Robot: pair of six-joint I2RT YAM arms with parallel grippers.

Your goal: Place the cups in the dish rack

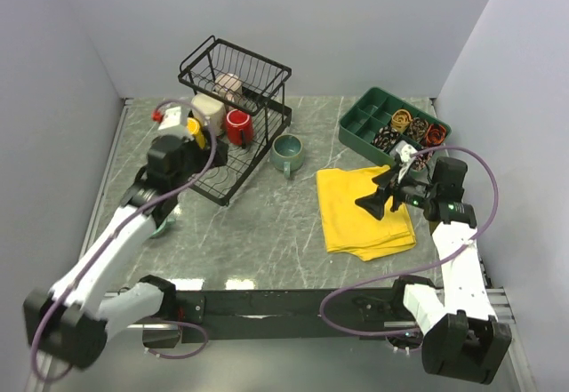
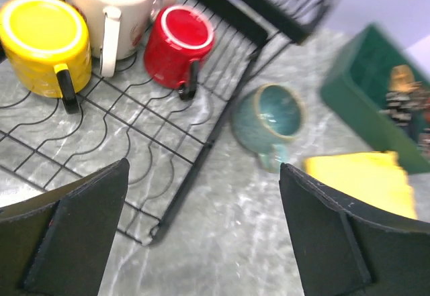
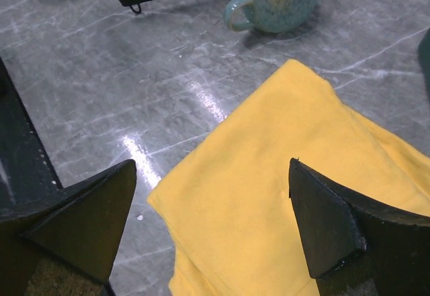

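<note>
Left gripper (image 2: 201,168): fingers spread wide with nothing between them, hanging over the front edge of the rack's lower tier.
Right gripper (image 3: 211,165): equally wide and empty, above the folded yellow cloth (image 3: 282,175).
Rack: black wire dish rack (image 1: 267,76) with 2 tiers, an upper basket over a flat lower grid. It stands at the back left of the table, set at an angle to the table's edges.
Lower tier: 4 mugs, 3 side by side and one behind them. The front 3 are a glossy yellow ceramic mug with a black handle (image 2: 44,41), a cream mug with a floral print (image 2: 111,1) and a red mug with a dark handle (image 2: 178,41).
Pose: the yellow and red mugs stand base up. The front 3 handles point toward the left gripper. The cream mug's top is cut off in the wrist view.
Upper basket: empty. Beneath it on the lower tier is 1 lilac-beige mug (image 1: 229,84); how it lies is hard to tell.
Outside the rack: a speckled teal glazed mug (image 2: 269,118) stands mouth up on the table just beside the rack's right side. Its handle points toward the near edge.
Under the left arm: a pale green rounded object (image 1: 164,225), mostly hidden.
Surface: grey marble-patterned tabletop (image 1: 267,223) with bright glare patches near the arm bases.
Room: plain white walls on 3 sides.
Far right: a green compartmented plastic tray (image 1: 364,125) holds small items.
</note>
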